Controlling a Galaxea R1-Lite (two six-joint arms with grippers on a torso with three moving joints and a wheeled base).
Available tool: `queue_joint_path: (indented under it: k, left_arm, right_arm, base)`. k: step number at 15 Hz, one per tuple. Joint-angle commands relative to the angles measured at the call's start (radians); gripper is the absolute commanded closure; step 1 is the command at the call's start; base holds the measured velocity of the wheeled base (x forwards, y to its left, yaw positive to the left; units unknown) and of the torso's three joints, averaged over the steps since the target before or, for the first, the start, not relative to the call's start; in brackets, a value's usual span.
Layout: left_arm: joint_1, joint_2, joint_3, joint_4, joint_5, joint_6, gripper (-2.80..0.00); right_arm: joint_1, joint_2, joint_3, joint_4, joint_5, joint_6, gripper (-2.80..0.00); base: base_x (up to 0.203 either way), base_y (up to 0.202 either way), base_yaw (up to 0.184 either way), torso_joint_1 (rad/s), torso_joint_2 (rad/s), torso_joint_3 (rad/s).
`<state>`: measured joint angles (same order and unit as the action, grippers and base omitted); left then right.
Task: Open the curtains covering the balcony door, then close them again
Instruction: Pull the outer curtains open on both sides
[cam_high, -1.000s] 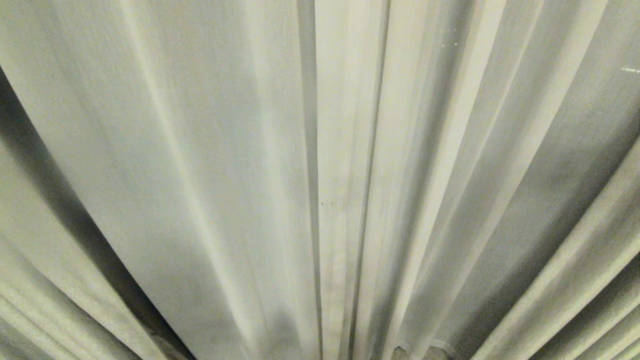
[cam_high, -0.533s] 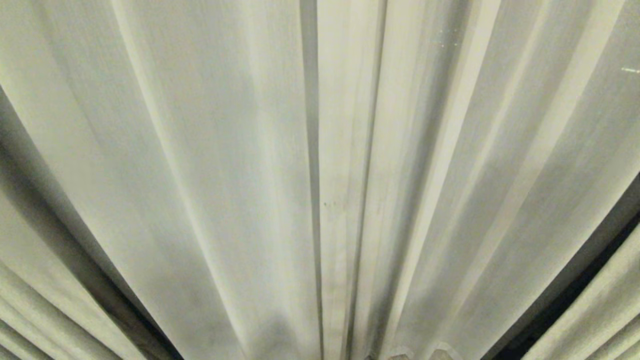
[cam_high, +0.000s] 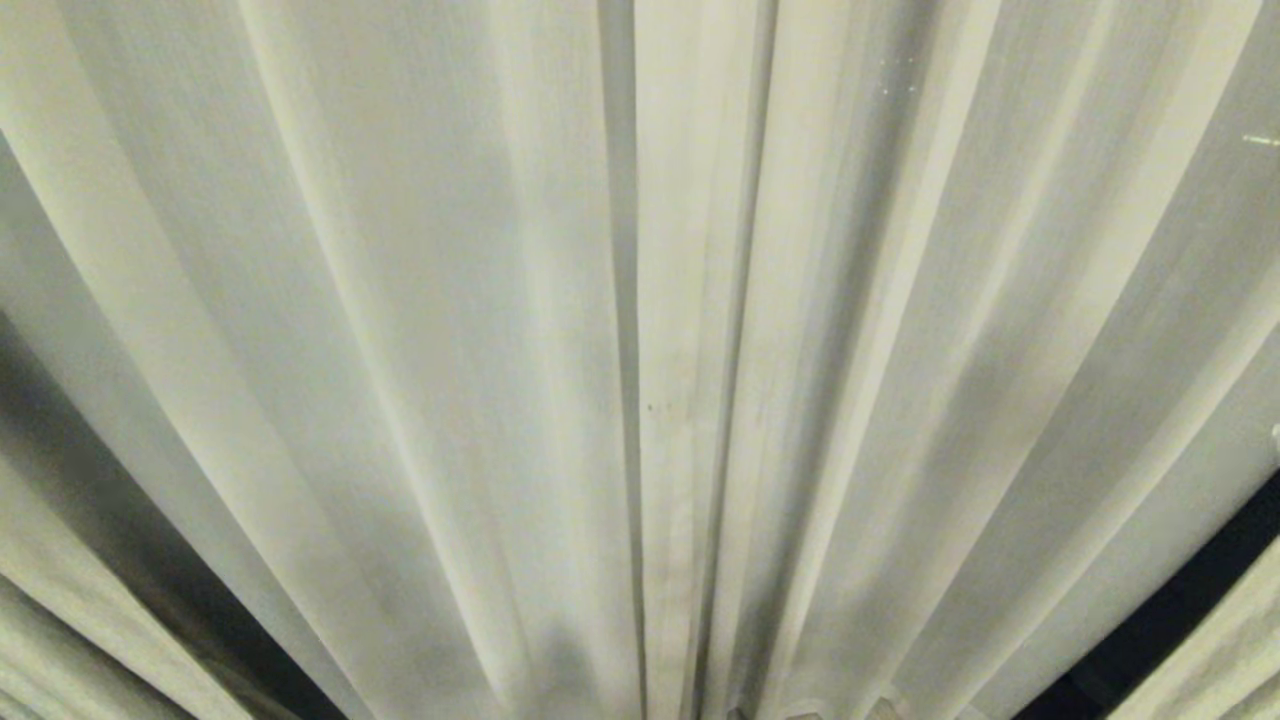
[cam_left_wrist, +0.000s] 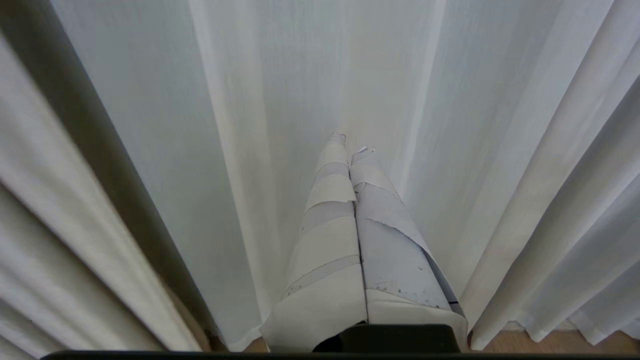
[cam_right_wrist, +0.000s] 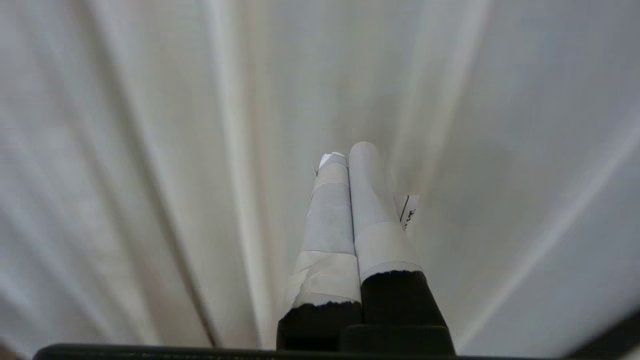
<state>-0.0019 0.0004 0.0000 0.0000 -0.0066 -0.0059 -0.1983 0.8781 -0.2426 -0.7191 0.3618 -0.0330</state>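
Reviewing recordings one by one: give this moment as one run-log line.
curtains: drawn, filling the head view | left gripper: shut, empty, facing fabric | right gripper: shut, no fabric between fingers | balcony door: hidden

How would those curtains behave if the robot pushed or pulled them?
The curtains would probably be floppy: they hang in soft pleats, so a push likely ripples them. They look thin and light. The taped, shut right gripper might slip on the cloth.

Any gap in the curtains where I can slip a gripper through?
Head view: the curtains overlap tightly at the centre seam. Dark openings show only low down, between folds at lower right and lower left. Elsewhere it is unbroken pleats.
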Motion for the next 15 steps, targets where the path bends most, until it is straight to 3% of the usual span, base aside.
queue_joint_path:
  k: [1,4,7,11,15]
  left_arm:
    - [0.0,0.0,0.0,0.0,-0.001,-0.002,0.0]
    - [0.0,0.0,0.0,0.0,-0.001,-0.001,0.0]
    - [0.0,0.0,0.0,0.0,0.0,0.0,0.0]
    - [0.0,0.0,0.0,0.0,0.0,-0.001,0.0]
    - [0.0,0.0,0.0,0.0,0.0,-0.002,0.0]
  right_arm:
    - [0.061,-0.098,0.039,0.023,0.003,-0.012,0.0]
    - [0.144,-0.246,0.131,0.11,-0.009,-0.057,0.0]
    - [0.205,-0.409,0.23,0.192,-0.077,-0.099,0.0]
    - [0.193,-0.639,0.24,0.518,-0.12,-0.125,0.0]
    - [0.173,-0.667,0.241,0.632,-0.284,-0.135,0.0]
  base:
    - [0.0,0.0,0.0,0.0,0.0,0.0]
    - [0.0,0.0,0.0,0.0,0.0,0.0]
    - [0.0,0.0,0.0,0.0,0.0,0.0]
    - [0.0,0.0,0.0,0.0,0.0,0.0]
    - [0.0,0.0,0.0,0.0,0.0,0.0]
